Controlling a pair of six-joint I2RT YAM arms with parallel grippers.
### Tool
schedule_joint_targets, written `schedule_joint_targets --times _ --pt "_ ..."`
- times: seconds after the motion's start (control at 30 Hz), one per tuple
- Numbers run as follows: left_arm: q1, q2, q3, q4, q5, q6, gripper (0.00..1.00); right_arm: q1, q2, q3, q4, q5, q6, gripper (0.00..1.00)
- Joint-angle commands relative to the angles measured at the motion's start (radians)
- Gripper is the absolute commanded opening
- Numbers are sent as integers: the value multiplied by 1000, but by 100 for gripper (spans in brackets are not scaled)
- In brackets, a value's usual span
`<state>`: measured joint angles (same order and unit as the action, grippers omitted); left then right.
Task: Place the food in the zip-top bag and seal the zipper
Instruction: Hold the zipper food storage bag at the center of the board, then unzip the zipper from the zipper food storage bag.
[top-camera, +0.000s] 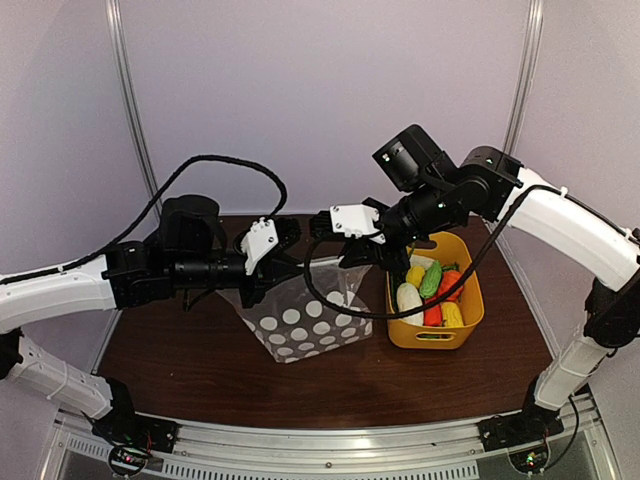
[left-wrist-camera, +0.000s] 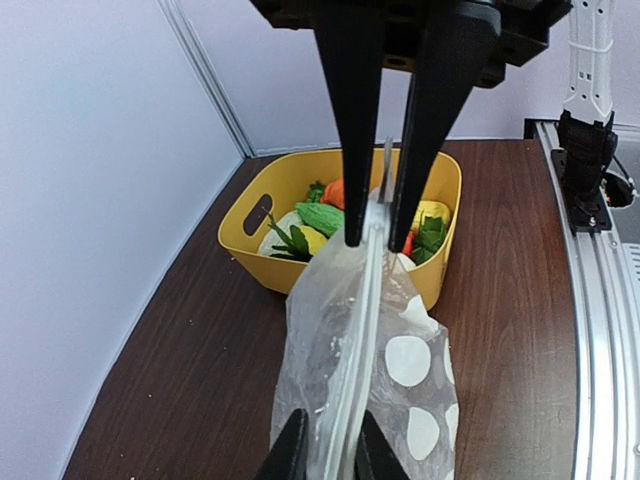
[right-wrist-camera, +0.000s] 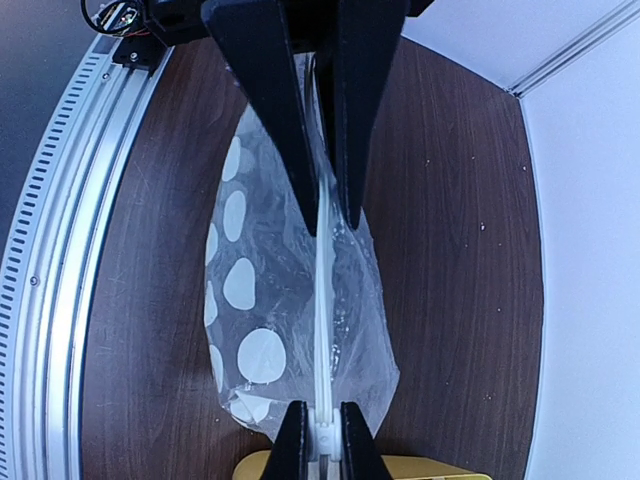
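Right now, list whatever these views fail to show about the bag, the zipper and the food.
- Bag mouth: in the top view the left gripper and right gripper cover the opening of the zip-top bag.
- Zipper: both wrist views see it edge-on, so sealed or open is unclear.
- Food: pieces overlap in the yellow basket, sit partly behind the bag in the left wrist view, and are cut off by the right wrist view's bottom edge.

I've got L arm (top-camera: 60, 290) & R arm (top-camera: 570, 225) reaching inward above zip-top bag (top-camera: 300, 325). L gripper (left-wrist-camera: 372, 240) pinched on its zipper (right-wrist-camera: 322, 330), left end; R gripper (right-wrist-camera: 330, 225) clamped on right end.
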<state>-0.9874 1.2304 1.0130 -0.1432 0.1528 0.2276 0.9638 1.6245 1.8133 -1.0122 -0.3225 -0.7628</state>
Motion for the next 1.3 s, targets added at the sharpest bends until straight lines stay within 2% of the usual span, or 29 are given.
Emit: schedule_joint_targets --times 0.0,0.4,1.2,1.23,1.27 --pt "5 -24 8 -44 -38 19 1 -5 -10 5 -35 45 -27 0" --pt "7 -44 -1 -53 -49 17 0 -15 -24 -16 -48 98 -46 0" --pt "6 -51 -8 -77 -64 11 0 -69 -36 -30 -51 100 -46 0" --pt "6 -50 -5 -76 -62 10 0 -68 -35 -33 -51 88 -45 2" --pt "6 -48 -4 -71 -62 7 0 -67 -34 -37 -50 72 -43 10"
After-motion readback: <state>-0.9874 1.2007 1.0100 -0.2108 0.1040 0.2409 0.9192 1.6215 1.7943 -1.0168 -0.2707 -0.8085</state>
